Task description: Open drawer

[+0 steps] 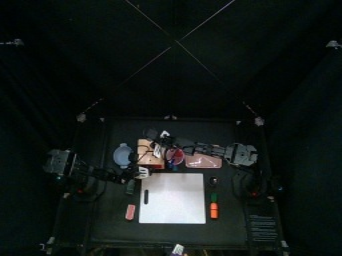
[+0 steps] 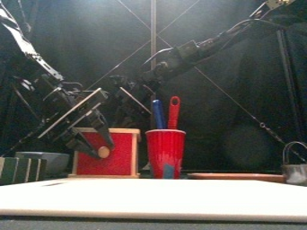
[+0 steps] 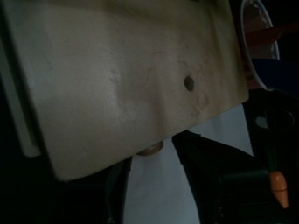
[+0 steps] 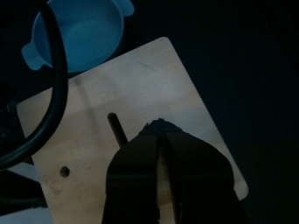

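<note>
The drawer (image 2: pixel 120 162) sits left of centre on the table, a small wooden box with a red front and a round knob (image 2: pixel 103 153) facing the near edge. Just to its right stands a red cup (image 2: pixel 166 153) holding two utensils. The white sheet (image 1: pixel 174 198) lies in front of it.

The left claw (image 2: pixel 93 142) hangs at the knob, but the views do not show whether it has clamped onto it. The right claw (image 4: pixel 160 131) is clenched to a point with nothing in it, its tip on the box's wooden top (image 4: pixel 128 96), apparently to steady it.

The main risk is a poor hold. If the left fingers only graze the small knob, a pull would probably slip off it. If the right tip presses too lightly or skids on the smooth wood, the whole box could slide forward instead of the drawer coming out. A sideways pull could knock the cup.

The open room lies toward the near edge, over the flat sheet. The right side is crowded, and a blue bowl (image 4: pixel 82 35) sits close to the left of the box.
</note>
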Robot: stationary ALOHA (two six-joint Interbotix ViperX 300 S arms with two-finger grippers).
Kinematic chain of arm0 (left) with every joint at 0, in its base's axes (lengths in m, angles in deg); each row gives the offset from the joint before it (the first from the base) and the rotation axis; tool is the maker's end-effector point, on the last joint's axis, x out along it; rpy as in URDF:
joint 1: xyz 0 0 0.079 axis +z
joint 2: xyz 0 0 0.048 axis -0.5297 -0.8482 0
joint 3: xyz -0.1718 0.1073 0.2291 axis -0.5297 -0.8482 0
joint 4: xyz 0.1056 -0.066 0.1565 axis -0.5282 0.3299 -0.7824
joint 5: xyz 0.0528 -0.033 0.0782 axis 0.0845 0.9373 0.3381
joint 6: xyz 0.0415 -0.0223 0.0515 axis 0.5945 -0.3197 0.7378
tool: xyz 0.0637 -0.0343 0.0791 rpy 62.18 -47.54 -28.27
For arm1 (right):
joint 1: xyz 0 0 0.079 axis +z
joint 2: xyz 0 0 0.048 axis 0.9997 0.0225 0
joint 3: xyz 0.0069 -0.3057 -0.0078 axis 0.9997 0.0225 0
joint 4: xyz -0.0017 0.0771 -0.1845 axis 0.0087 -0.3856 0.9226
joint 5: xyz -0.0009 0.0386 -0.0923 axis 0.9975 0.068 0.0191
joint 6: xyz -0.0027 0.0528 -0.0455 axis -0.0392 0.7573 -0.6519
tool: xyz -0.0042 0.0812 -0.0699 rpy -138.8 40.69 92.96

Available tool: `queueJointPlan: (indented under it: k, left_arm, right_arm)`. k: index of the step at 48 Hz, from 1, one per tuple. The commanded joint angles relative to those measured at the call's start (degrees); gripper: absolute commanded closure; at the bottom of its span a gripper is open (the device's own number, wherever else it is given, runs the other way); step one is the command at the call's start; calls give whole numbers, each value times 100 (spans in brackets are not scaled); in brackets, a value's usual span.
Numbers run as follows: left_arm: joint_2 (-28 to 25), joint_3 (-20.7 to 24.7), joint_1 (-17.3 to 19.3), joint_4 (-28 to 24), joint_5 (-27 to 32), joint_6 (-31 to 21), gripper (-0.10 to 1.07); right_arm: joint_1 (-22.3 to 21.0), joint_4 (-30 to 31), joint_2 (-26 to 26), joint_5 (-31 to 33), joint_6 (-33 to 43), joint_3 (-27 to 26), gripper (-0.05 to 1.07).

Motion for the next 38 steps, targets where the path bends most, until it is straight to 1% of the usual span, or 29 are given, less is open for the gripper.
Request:
queueJointPlan:
  k: [1, 11, 21, 32, 38]
  left_arm:
    - [35, 79, 0, 26, 53, 9, 32]
    - [35, 18, -158, 158, 70, 9, 33]
    - [53, -62, -439, 343, 70, 9, 33]
    - [70, -9, -721, 457, 70, 0, 33]
    - [70, 9, -870, 633, 70, 9, 33]
  right_arm:
    - [-18, 18, -97, 26, -9, -44, 99]
    - [-18, 18, -97, 62, -9, -44, 99]
    - [-18, 18, -97, 141, -9, -70, 99]
    - [-18, 18, -97, 141, -9, -79, 99]
    - [-18, 18, -97, 141, 0, -79, 99]
